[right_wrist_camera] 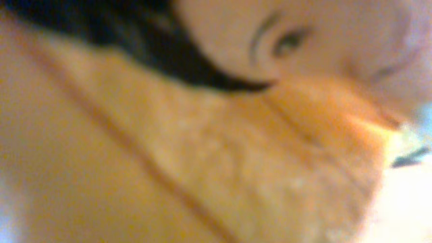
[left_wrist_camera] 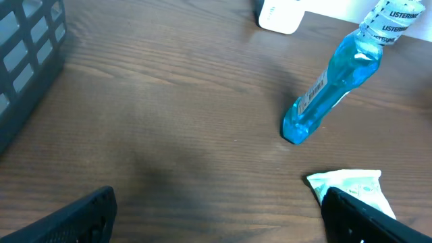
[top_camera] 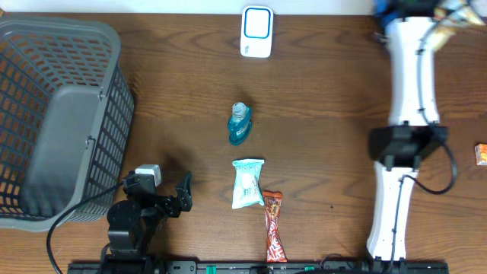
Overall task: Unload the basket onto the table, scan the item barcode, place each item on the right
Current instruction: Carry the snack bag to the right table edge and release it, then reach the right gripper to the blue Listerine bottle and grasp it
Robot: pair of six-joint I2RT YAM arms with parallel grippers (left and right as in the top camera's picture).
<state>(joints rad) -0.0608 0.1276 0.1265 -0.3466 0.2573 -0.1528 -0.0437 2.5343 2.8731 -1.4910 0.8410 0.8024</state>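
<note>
Overhead: your left jaws stand wide apart, holding nothing, by the desk's [top_camera: 327, 114] near edge, just right of the grey mesh basket [top_camera: 61, 114] that fills the left edge. The basket's solid grey floor is in plain view. The blue mouthwash bottle [top_camera: 239, 124] stands mid-desk, well beyond those jaws. A white-green packet [top_camera: 247, 183] lies nearer them, with a red snack bar [top_camera: 273, 225] just beside it toward the near edge. The white scanner [top_camera: 257, 32] sits at the far edge. Your right arm [top_camera: 411, 76] reaches to the far right corner, where the frame cuts it off. A small orange box [top_camera: 482, 154] lies at the right edge.

Left wrist: the bottle [left_wrist_camera: 331, 88] stands ahead on the right, and the packet [left_wrist_camera: 351, 185] appears beyond the right fingertip [left_wrist_camera: 371, 216].

Right wrist: an orange-yellow blur, with dark hair and an eye at the top. The right jaws are closed; what they hold, if anything, you cannot tell.
</note>
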